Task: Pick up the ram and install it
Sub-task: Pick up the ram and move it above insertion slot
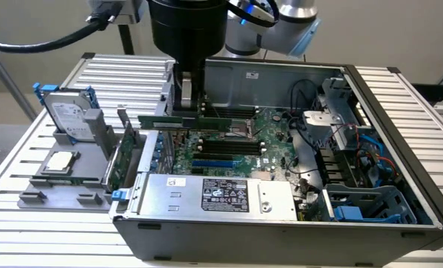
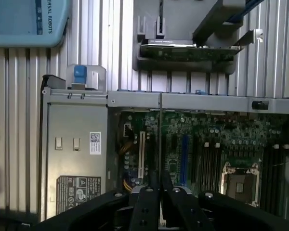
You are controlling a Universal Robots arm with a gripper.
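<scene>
A Universal Robots arm's gripper [image 1: 186, 114] hangs above an open computer case [image 1: 281, 240], its jaws closed tight on the ram [image 1: 210, 123]. The slim green stick is pinched by its upper edge and lies level, reaching out past the jaws on both sides, further toward the exterior view's left.

In the wrist view the gripper [image 2: 160, 190] has the ram [image 2: 160, 139] edge-on between its fingers [image 2: 145, 204], a thin line running straight out from the jaws. The stick hangs clear above the motherboard [image 1: 272, 139], touching nothing but the fingers.

The black memory slots [image 1: 225, 148] lie below the jaws and a little to one side, parallel to the held stick. A blue slot [image 2: 184, 159] sits between them and the line of the ram. The CPU socket [image 2: 238, 180] lies between the two banks of black slots.

The grey power supply [image 1: 206, 194] with its label sits in the case, well apart from the jaws on the side nearest the exterior camera.

Outside the case, on the exterior view's left of the jaws, a grey fixture [image 1: 65, 184] on the slatted metal table [image 1: 422, 111] carries a hard drive [image 1: 69, 114] with blue rails standing on edge and a broad green expansion card [image 1: 117, 162].
</scene>
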